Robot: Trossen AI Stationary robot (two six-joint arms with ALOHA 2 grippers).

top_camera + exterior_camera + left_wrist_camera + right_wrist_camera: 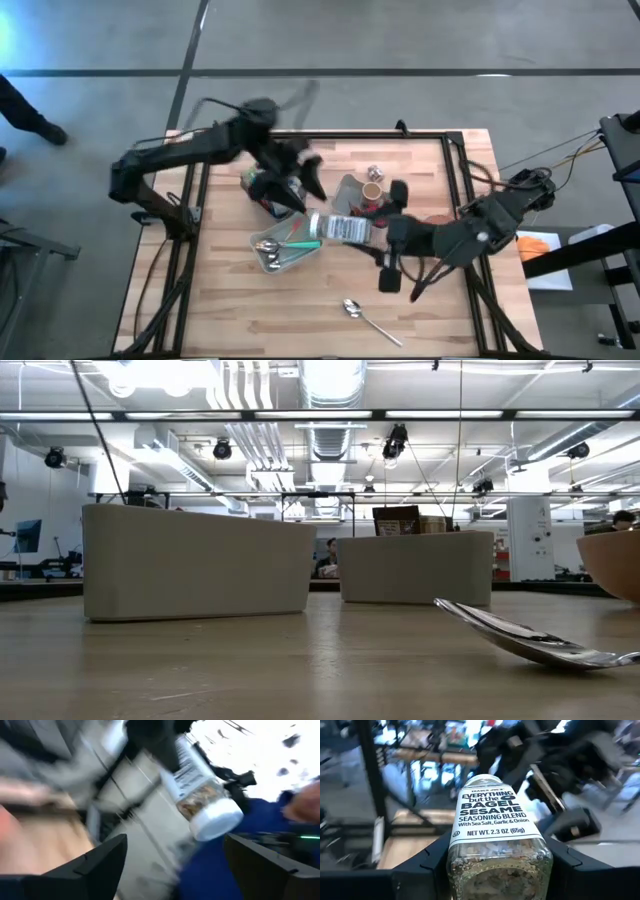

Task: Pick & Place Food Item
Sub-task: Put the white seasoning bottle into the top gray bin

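The right claw (492, 865) pinches a seasoning jar (492, 840), one dark finger on each side of its glass body; the label reads "Everything but the Bagel Sesame Seasoning Blend". In the high view the right claw (378, 232) holds the seasoning jar (340, 228) lying sideways above the middle of the desk (300, 320), its pale cap toward the left arm. The left claw (170, 865) stands spread, its two fingers wide apart with nothing between them, and the seasoning jar (200, 795) shows beyond them, clear of both fingers. From above, the left claw (300, 180) hangs over the middle of the desk, close to the jar's cap end. Just under the jar sits a pale tray (258, 243) holding spoons and a green-handled utensil. A second pale container (350, 192) lies toward the far edge, with a small cup (371, 191) beside it. A lone spoon (365, 316) lies near the near edge. An orange bowl (615, 565) sits at the right side in the low view.
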